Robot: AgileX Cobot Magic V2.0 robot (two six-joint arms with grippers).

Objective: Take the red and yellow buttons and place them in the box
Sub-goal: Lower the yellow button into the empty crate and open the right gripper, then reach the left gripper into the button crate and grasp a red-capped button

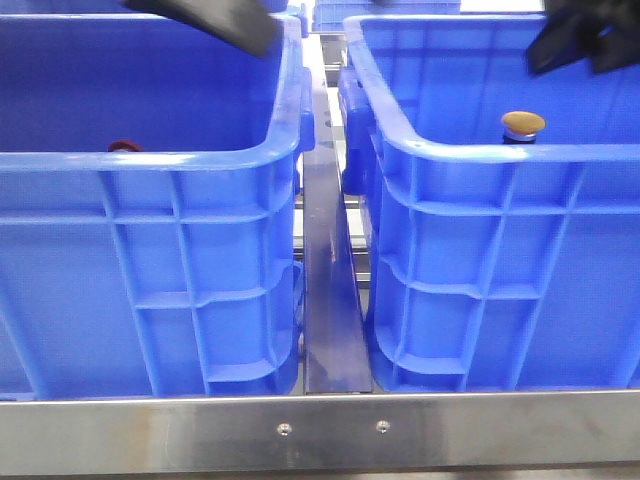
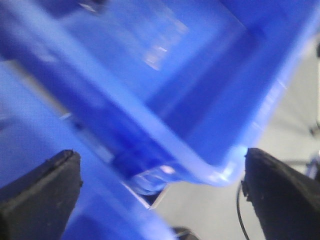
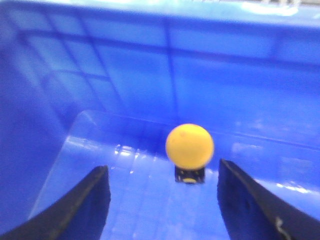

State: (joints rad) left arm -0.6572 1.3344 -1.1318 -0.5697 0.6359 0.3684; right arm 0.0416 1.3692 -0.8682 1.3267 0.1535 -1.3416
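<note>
Two deep blue crates stand side by side. The yellow button (image 1: pixel 523 125) stands inside the right box (image 1: pixel 480 150), near its back wall; it also shows in the right wrist view (image 3: pixel 189 146), domed cap up on a dark collar. My right gripper (image 3: pixel 162 200) is open, its fingers either side of the button and short of it; in the front view the arm (image 1: pixel 585 35) hangs over the right box. A sliver of the dark red button (image 1: pixel 124 146) peeks over the rim of the left box (image 1: pixel 150 160). My left gripper (image 2: pixel 160 200) is open and empty above crate rims.
A steel rail (image 1: pixel 325 300) runs between the two crates and a steel bar (image 1: pixel 320 432) crosses the front edge. The left arm (image 1: pixel 215 20) hangs over the back of the left crate. Grey floor (image 2: pixel 295 110) shows beyond the crate corner in the left wrist view.
</note>
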